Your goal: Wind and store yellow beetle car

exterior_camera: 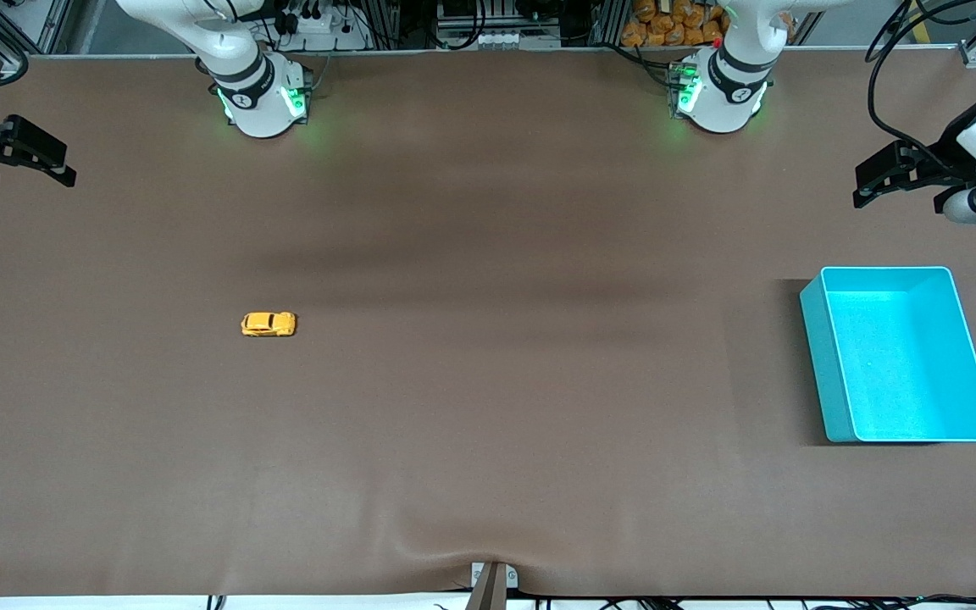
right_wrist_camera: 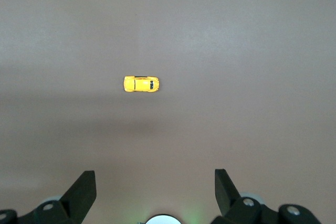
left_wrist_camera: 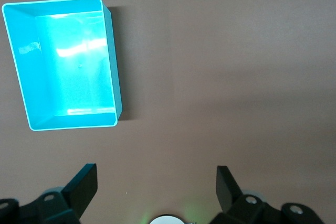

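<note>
The yellow beetle car [exterior_camera: 268, 324] is a tiny toy standing on its wheels on the brown table, toward the right arm's end. It also shows in the right wrist view [right_wrist_camera: 141, 84], well clear of the fingers. My right gripper [exterior_camera: 29, 178] is open and empty, raised over the table's edge at the right arm's end. My left gripper [exterior_camera: 896, 200] is open and empty, raised over the table at the left arm's end. In the wrist views the left gripper [left_wrist_camera: 156, 179] and the right gripper [right_wrist_camera: 155, 179] both have their jaws wide apart over bare table.
An empty turquoise bin [exterior_camera: 822, 356] stands toward the left arm's end of the table, and shows in the left wrist view [left_wrist_camera: 111, 66]. The brown table cover [exterior_camera: 488, 407] has a small ripple at the edge nearest the front camera.
</note>
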{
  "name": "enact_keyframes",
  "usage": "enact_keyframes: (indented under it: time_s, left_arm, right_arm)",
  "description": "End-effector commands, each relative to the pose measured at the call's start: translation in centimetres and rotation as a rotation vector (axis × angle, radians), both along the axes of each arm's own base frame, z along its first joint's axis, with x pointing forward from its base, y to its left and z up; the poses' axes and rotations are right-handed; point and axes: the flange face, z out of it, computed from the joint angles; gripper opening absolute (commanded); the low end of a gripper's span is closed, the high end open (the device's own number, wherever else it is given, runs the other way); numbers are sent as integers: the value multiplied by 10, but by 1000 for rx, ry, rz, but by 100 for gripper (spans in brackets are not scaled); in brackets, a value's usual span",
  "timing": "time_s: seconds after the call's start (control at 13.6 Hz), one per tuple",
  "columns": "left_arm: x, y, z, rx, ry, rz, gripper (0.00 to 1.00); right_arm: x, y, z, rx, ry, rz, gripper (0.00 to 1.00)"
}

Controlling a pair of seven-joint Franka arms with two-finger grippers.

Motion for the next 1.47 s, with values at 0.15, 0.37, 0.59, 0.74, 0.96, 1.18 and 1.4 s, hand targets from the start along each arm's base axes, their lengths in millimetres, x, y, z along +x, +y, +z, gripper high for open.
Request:
enact_keyframes:
  time_s: [0.15, 0.37, 0.59, 0.74, 0.96, 1.18, 1.4]
  left_arm:
    - [-3, -2, 3, 7, 0, -5, 100]
    - [-3, -3, 3, 6, 2, -4, 100]
    - [-3, 0, 4, 6, 0, 1, 100]
    - [-3, 1, 4, 4, -1, 4, 100]
    - [-4, 1, 5, 5, -3, 19, 100]
    - [-4, -1, 4, 5, -1, 19, 100]
    - [-4, 1, 4, 5, -1, 22, 100]
  right_arm:
    - [2, -2, 3, 15, -9, -2, 100]
    - [5, -10, -2, 14, -3, -19, 100]
    - [6, -11, -3, 13, 0, -18, 100]
    - [5, -12, -1, 13, -3, -19, 100]
    - [6, -12, 0, 12, -5, -19, 100]
    - [6, -7, -1, 10, -4, -10, 100]
    - [6, -6, -1, 10, -2, -8, 100]
